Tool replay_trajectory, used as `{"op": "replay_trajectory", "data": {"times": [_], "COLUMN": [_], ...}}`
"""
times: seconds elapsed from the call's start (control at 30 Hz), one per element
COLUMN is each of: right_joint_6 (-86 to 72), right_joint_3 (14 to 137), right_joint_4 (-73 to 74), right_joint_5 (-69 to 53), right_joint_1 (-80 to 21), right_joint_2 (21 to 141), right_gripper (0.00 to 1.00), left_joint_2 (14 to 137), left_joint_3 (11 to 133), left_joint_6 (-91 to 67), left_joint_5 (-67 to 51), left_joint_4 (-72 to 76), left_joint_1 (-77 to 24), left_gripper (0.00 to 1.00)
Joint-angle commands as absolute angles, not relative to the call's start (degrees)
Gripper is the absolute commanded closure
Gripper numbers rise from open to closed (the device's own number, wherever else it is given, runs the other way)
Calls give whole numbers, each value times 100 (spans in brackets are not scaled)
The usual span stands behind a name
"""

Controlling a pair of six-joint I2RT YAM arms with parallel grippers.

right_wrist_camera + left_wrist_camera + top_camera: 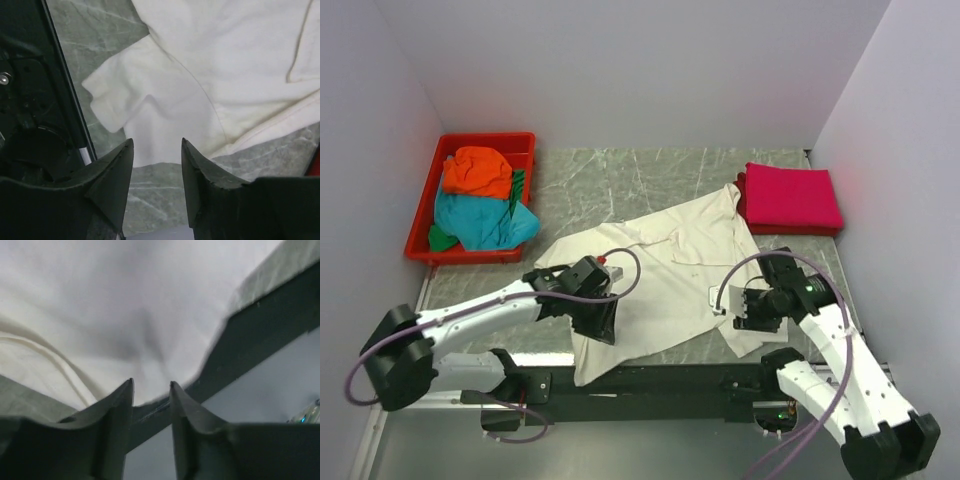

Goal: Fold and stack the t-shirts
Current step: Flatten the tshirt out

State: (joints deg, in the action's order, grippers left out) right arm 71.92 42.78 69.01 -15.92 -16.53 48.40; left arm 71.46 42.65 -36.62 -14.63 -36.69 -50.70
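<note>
The cream shirt (670, 270) lies spread and wrinkled in the middle of the table (620, 175). The left gripper (151, 386) is at its near hem, jaws a little apart; if it pinches the cloth, I cannot tell. The right gripper (156, 142) is half open over a sleeve and holds nothing. A folded magenta shirt (790, 198) lies far right. The orange shirt (480, 170) and teal shirt (480, 222) are in the tray (420, 248), far left.

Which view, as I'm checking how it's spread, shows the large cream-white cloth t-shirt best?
The top external view: it shows the whole cream-white t-shirt spread on the grey marbled table. The left wrist view shows only its edge close up; the right wrist view, one sleeve and part of the body.
</note>
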Motion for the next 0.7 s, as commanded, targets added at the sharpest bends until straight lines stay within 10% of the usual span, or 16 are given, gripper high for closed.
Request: {"op": "replay_trajectory", "data": {"times": [0.0, 0.2, 0.33, 0.67], "right_joint_6": [6769, 7091, 7313, 7006], "right_joint_3": [4578, 5167, 5650, 6426], "right_joint_4": [7058, 6127, 5608, 5240], "right_joint_5": [-1696, -2336, -2820, -3297], "right_joint_1": [-1626, -1275, -1029, -650], "right_joint_2": [4588, 5640, 6772, 8015], "right_gripper": [50, 51, 57, 66], "left_joint_2": [6610, 6573, 7353, 9008], "left_joint_3": [4288, 5254, 6160, 6628], "left_joint_6": [-4052, -3368, -2383, -948], "left_joint_5": [-1495, -18, 860, 3022], "left_joint_4": [-4104, -4473, -4640, -4448], "left_joint_1": [-5133, -4784, -4379, -3429], "left_gripper": [52, 27, 30, 75]}}
